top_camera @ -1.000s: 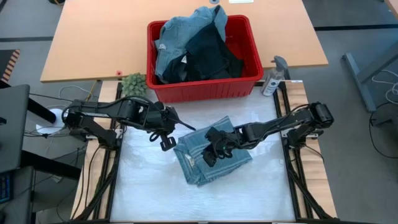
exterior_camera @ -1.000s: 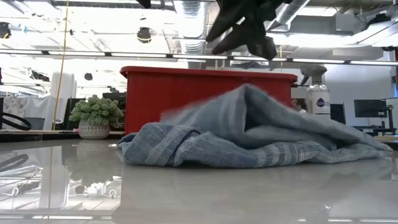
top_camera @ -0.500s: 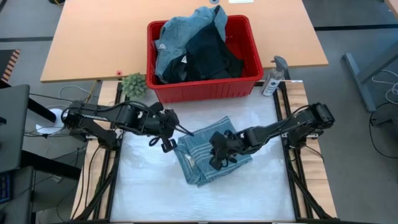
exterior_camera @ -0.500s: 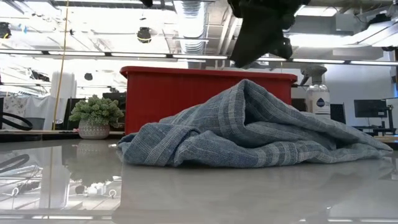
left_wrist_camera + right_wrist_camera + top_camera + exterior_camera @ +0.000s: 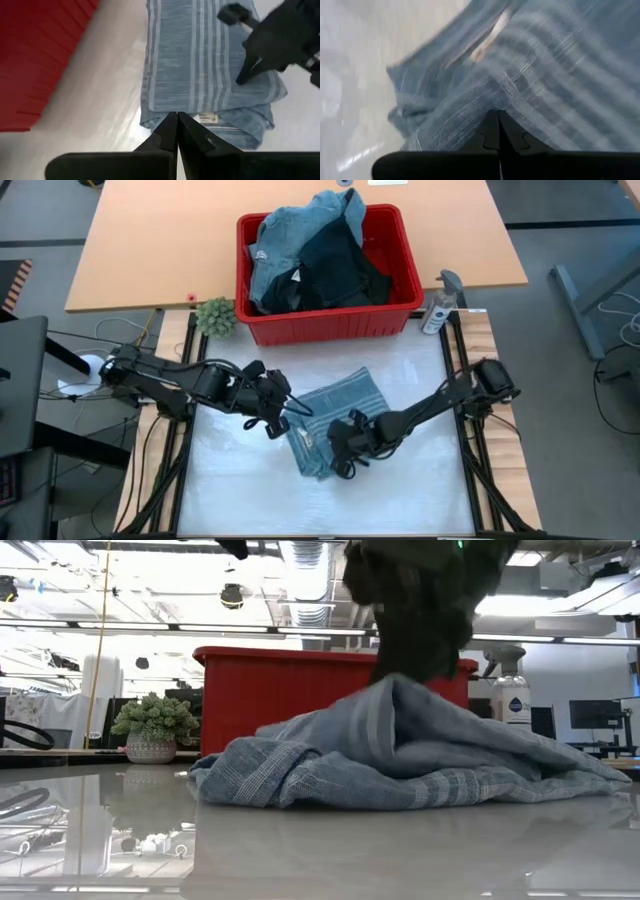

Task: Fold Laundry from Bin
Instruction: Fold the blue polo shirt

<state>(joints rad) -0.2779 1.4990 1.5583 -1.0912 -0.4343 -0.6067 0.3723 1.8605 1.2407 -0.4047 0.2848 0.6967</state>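
Mid-fold on the blue-grey white-striped cotton shirt (image 5: 335, 420): right pincer (image 5: 345, 450) pressed together, tip above the cloth, still coming down. Left pincer (image 5: 275, 417) pressed together, empty, high above the shirt's edge. Next: smoothing and squaring, probably.

Small potted plant (image 5: 216, 316) left of the tub, spray bottle (image 5: 440, 302) right, wooden table (image 5: 140, 250) behind

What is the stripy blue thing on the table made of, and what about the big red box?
The striped shirt looks like soft woven cloth, maybe cotton: thin threads and white stripes show, and it slumps in folds. The red bin looks like hard plastic, smooth and a bit shiny, with a rolled rim and ribbed sides.
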